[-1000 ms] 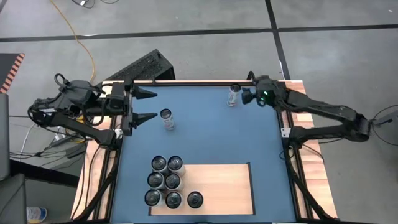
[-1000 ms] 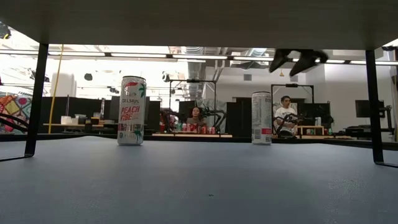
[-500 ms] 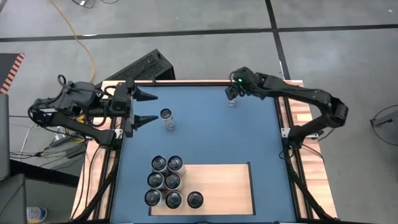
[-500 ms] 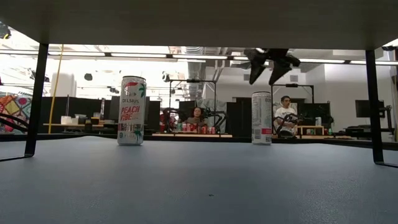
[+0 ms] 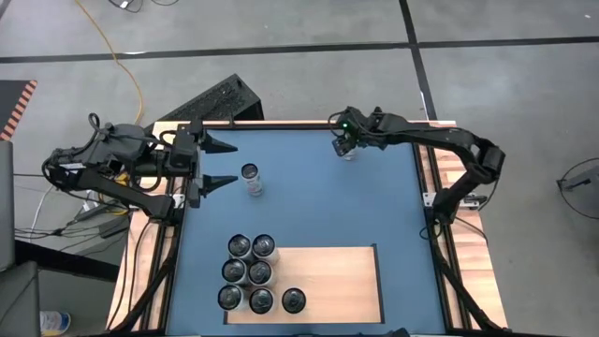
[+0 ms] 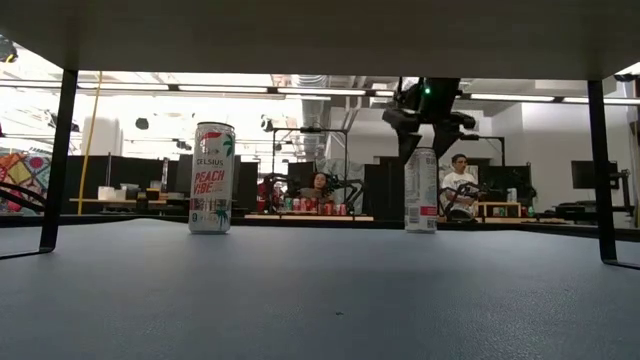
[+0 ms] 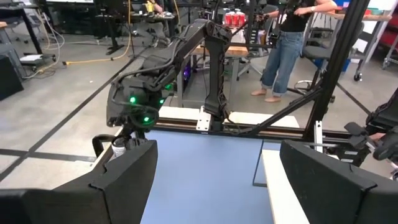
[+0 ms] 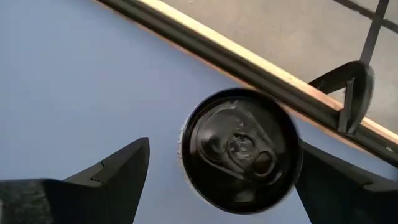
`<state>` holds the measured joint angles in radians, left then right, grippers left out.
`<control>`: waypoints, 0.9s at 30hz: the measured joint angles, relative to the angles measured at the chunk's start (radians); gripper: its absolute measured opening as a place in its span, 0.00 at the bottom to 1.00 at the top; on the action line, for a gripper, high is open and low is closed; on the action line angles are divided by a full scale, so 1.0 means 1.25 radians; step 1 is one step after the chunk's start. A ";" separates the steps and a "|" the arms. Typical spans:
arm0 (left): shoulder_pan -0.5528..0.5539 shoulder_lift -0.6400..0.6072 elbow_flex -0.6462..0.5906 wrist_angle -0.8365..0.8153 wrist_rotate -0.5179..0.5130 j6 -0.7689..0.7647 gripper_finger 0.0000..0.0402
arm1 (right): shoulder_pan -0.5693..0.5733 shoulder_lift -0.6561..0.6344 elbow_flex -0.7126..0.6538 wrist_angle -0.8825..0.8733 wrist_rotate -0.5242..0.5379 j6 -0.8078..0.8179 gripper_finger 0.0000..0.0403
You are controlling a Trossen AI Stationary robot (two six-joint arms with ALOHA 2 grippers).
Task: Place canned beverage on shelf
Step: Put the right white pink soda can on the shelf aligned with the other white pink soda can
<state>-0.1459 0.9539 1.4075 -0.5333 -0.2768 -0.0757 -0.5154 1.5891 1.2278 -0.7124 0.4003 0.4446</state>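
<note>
1. A can (image 5: 349, 150) stands upright near the counter's far edge, right of centre, long axis vertical. In the right wrist view its dark lid (image 8: 239, 149) sits squarely between the two fingers.
2. The right gripper (image 5: 344, 142) hangs straight above this can, pointing down, jaws wide open and holding nothing. In the low view the fingertips are level with the can's (image 6: 421, 190) top; contact cannot be told.
3. By this reading, the coming move is a straight drop over the can, then a squeeze. The right arm is much the nearer.
4. A second can (image 5: 251, 179) stands upright left of centre, just in front of the left gripper (image 5: 223, 160), which waits at the counter's left edge, jaws partly open and empty, aimed across the counter.
5. The shelf (image 5: 332, 281) lies flat at the counter's near edge, well apart from both loose cans. Its right part is bare.
6. Seven cans (image 5: 251, 272) stand upright, clustered at the shelf's left end, all on the shelf.
7. People show in the room beyond the counter.
</note>
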 joint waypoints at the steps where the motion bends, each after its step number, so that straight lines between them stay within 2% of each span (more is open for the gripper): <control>1: 0.000 0.000 0.000 0.000 0.000 0.000 0.81 | -0.001 0.005 0.000 0.002 -0.002 0.000 0.86; 5: 0.000 0.000 0.000 0.000 0.000 0.000 0.81 | -0.003 0.025 0.000 0.000 -0.006 0.000 0.77; 11: 0.000 0.000 0.000 0.000 0.000 0.000 0.81 | 0.001 0.029 0.000 0.002 -0.007 0.001 0.52; 19: 0.000 0.000 0.000 -0.006 0.000 -0.015 0.81 | 0.039 -0.032 -0.002 -0.004 -0.031 -0.041 0.52; 23: 0.000 0.000 0.000 -0.024 0.005 -0.028 0.81 | 0.096 -0.111 -0.002 -0.005 -0.040 -0.073 0.52; 27: 0.000 0.002 0.000 -0.046 0.044 -0.034 0.81 | 0.176 -0.219 -0.002 -0.002 -0.045 -0.133 0.52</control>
<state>-0.1459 0.9570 1.4071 -0.5911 -0.2221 -0.1184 -0.2949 1.3159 1.2259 -0.7154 0.3439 0.2780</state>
